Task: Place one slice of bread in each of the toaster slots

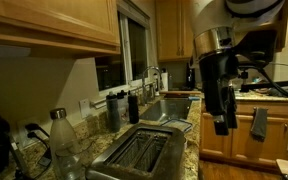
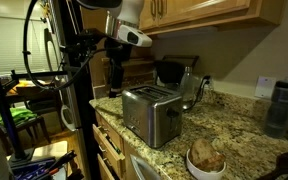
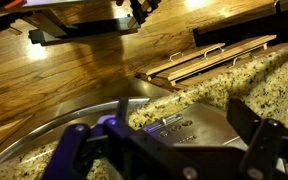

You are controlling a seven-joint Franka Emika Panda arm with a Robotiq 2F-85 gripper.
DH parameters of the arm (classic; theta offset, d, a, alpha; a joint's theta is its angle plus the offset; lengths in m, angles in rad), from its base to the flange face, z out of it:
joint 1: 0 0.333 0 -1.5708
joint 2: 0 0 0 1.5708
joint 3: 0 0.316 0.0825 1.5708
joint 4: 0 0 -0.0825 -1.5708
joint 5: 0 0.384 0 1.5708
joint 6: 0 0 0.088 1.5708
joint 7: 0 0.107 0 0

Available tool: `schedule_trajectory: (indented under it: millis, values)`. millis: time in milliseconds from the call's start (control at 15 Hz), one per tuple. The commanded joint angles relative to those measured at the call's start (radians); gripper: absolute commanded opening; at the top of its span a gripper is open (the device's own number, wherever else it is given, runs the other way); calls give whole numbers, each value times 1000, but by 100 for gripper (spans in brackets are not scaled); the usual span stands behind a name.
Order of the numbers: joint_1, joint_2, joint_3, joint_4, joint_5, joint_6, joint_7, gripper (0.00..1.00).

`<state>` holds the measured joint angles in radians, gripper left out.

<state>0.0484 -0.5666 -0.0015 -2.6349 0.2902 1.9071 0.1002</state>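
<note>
The shiny silver toaster (image 1: pixel 136 156) stands on the granite counter, with its two dark slots (image 1: pixel 139 148) empty. It also shows in an exterior view (image 2: pixel 149 114) and in the wrist view (image 3: pixel 179 125), where I see its control side with buttons. My gripper (image 1: pixel 224 118) hangs open and empty in the air beyond the counter edge, off to the side of the toaster and above its level (image 2: pixel 113 80). In the wrist view its two fingers (image 3: pixel 162 138) are spread apart with nothing between them. Bread slices (image 2: pixel 205 154) lie in a white bowl (image 2: pixel 208 171) on the counter.
A clear bottle (image 1: pixel 62 143) stands next to the toaster. A steel sink (image 1: pixel 170 108) with a faucet lies further along the counter. Dark bottles (image 1: pixel 134 106) stand by the window. A dark tumbler (image 2: pixel 281 106) stands by the wall. Wooden cabinets hang overhead.
</note>
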Motion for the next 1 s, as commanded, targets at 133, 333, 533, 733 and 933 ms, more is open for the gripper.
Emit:
schedule_trajectory:
  millis: [133, 333, 533, 733, 933]
  values:
    - [-22, -4, 18, 2, -6, 31, 14, 100]
    - [-35, -2, 17, 10, -12, 51, 25, 100]
    - [-59, 5, 19, 21, -34, 65, 48, 100]
    - [-93, 9, 20, 31, -65, 79, 88, 100]
    - [-127, 10, 20, 32, -104, 104, 125, 100]
